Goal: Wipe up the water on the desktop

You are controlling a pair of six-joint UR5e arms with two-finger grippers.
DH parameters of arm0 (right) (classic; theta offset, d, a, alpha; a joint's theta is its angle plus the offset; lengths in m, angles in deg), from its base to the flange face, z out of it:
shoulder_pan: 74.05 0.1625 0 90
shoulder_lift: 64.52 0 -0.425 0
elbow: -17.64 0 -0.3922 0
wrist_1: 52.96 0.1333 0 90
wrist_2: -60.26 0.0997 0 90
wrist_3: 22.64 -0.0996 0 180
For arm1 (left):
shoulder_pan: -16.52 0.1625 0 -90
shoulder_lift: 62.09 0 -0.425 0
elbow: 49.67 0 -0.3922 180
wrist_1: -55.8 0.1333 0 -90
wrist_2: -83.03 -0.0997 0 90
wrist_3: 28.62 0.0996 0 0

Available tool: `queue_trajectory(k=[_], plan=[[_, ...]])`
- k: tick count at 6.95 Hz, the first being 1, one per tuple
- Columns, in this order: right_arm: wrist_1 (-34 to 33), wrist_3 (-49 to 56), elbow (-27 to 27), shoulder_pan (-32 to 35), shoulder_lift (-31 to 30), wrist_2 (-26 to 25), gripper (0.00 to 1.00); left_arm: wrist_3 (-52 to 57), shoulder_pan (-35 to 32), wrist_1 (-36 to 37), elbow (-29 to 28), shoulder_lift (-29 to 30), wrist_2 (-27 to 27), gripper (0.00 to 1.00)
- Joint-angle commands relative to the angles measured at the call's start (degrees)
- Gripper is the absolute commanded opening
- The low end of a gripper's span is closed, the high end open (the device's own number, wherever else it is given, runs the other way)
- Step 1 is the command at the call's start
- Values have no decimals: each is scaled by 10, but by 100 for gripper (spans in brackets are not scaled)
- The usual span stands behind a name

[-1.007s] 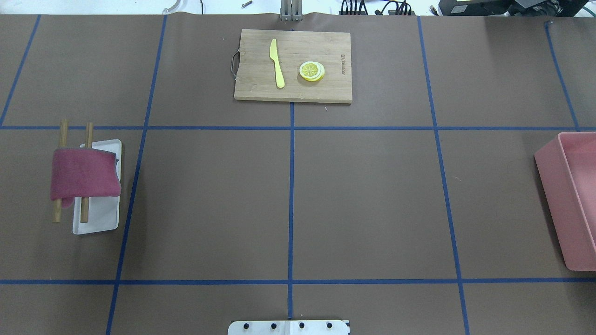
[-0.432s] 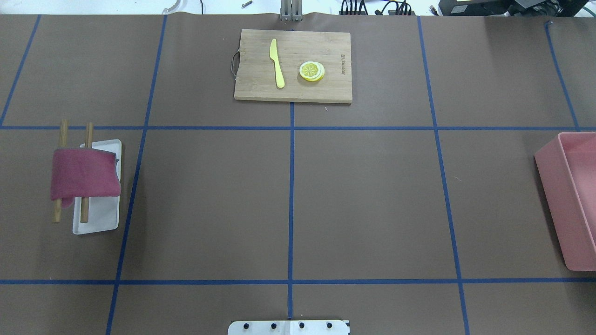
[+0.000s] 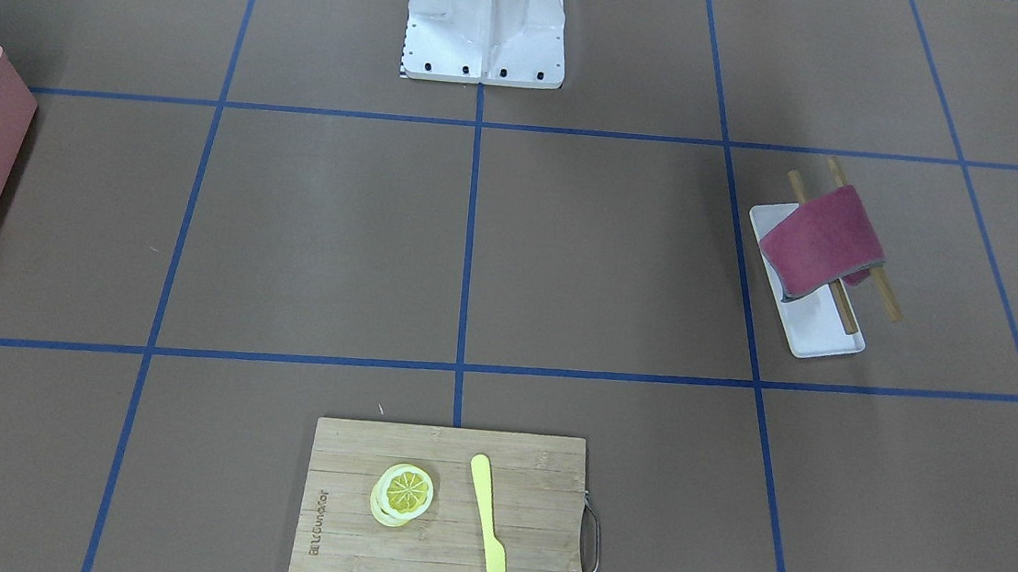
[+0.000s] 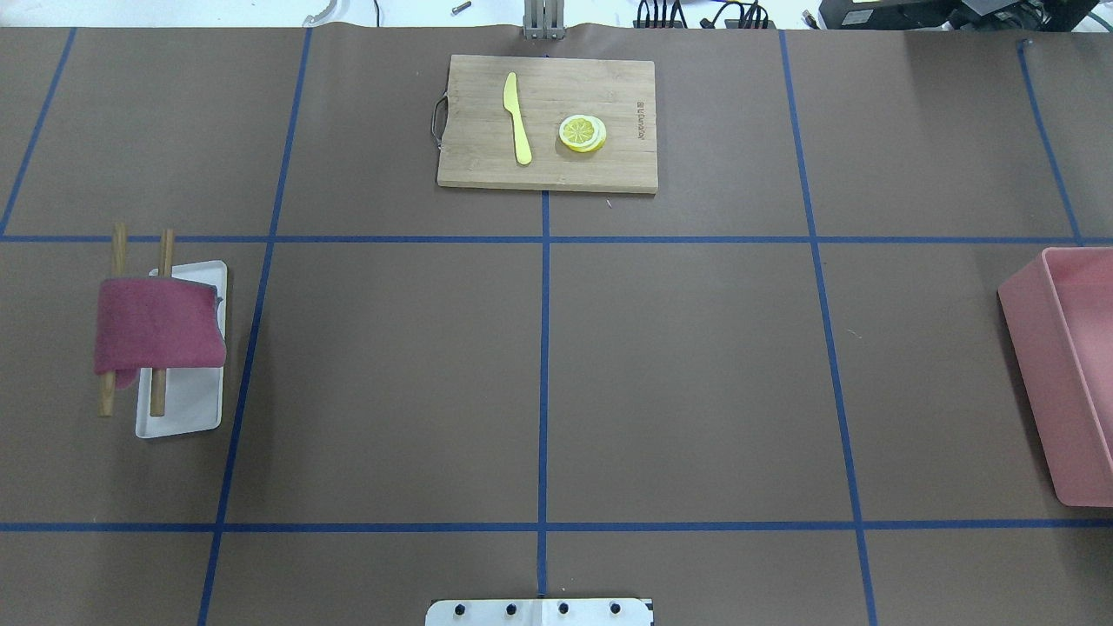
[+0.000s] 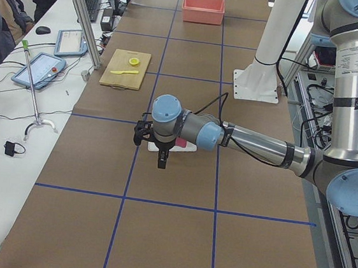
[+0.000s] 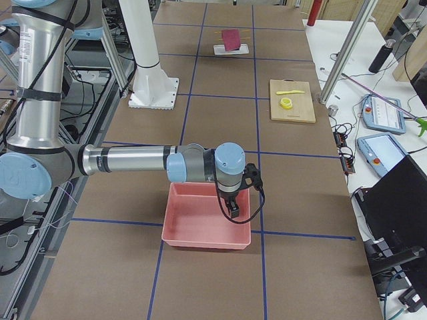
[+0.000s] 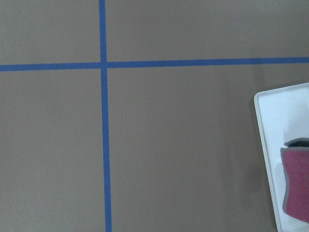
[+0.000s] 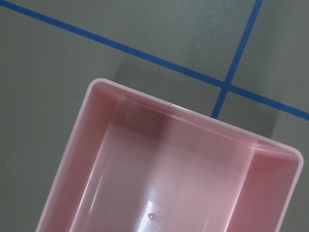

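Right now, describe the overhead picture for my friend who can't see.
A brown, blue-taped desktop, no robot arms showing. Left: a red cloth draped over two wooden sticks, overlapping a white tray. Far middle: a cutting board with a yellow knife and lemon slices; right edge: a pink bin.

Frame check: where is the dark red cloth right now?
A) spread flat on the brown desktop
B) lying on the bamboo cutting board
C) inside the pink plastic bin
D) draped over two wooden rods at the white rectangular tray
D: the dark red cloth hangs folded over two wooden rods at the white rectangular tray.
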Motion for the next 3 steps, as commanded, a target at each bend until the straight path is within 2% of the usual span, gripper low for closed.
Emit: queue_trajectory(k=[1,2,3], plan=[[14,-5,2,-2,-4,21,100,-168,85,-34,3,47,-4,98],[18,-5,1,-2,-3,18,100,-204,115,-57,2,55,-6,98],[18,-1,1,-8,-3,15,100,-250,141,-73,-2,55,-29,98]])
